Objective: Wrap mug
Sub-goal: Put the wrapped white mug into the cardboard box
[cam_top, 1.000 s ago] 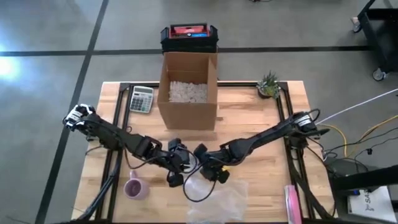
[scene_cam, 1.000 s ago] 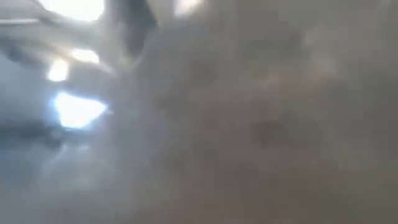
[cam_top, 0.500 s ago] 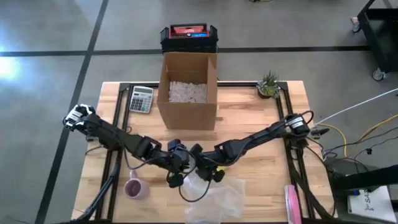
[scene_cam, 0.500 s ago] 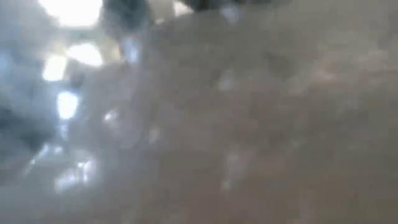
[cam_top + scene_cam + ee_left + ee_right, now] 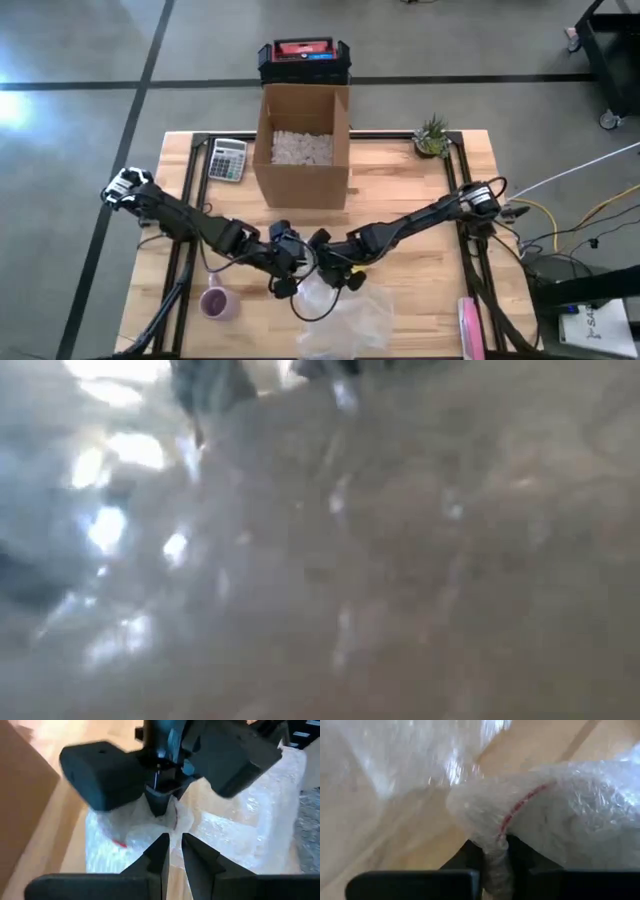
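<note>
The mug (image 5: 215,302) is pale pink, upright, its round mouth open upward, on the tabletop (image 5: 420,270) near the front left, apart from both claws. Just right of it lies the clear, crinkled bubble wrap (image 5: 350,318), with a thin red line near one bunched corner. The right claw (image 5: 336,279) is clenched on that corner. The left claw (image 5: 284,284), just beside it, has its fingers nearly together, grasping nothing.

low view smothered by bubble wrap (image 5: 380,560)
</note>
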You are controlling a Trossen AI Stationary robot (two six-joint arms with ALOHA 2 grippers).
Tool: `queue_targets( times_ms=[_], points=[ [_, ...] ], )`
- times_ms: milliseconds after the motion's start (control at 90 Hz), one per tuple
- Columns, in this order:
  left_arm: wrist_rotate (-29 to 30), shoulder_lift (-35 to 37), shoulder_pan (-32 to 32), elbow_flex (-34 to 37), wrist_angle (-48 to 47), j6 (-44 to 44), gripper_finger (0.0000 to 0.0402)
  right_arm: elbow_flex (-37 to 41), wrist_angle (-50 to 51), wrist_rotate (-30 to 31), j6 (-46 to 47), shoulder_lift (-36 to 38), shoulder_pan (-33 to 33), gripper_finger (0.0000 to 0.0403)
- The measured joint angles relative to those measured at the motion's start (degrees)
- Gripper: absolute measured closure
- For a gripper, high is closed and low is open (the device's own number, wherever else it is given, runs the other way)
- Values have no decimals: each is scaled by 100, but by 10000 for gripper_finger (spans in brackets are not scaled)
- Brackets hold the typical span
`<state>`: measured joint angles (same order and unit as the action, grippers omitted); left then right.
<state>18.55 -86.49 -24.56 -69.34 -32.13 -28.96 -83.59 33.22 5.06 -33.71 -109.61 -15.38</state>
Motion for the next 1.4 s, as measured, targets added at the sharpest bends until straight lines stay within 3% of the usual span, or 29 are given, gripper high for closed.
queue_targets(
  times_ms=[211, 456, 578, 789, 967, 1167, 1344, 1400],
  points=[
    [33, 268, -4, -37, -444, -3, 364, -379, 712, 137, 493, 1022, -17, 384],
    [704, 950, -39, -39, -941, -3, 376, -413, 741, 393, 533, 2340, 171, 384],
    [922, 1173, -39, -35, -1182, -3, 380, -409, 427, 632, 533, 2789, 450, 384],
    [944, 1153, -37, 180, -1051, -7, 381, -460, -965, 695, 514, 3147, 1230, 384],
    [613, 986, -37, 720, -77, -270, 381, -1368, -757, 392, 521, 2484, 1979, 384],
    [448, 883, -142, 1166, 1102, -331, 381, -3360, 186, 293, 516, 1153, 2668, 384],
    [561, 803, -151, 1307, 1241, -326, 381, -5072, 1406, 4, 671, -218, 3227, 384],
    [573, 787, -151, 1309, 1240, -320, 381, -5103, 1393, -131, 676, -430, 3380, 384]
  ],
)
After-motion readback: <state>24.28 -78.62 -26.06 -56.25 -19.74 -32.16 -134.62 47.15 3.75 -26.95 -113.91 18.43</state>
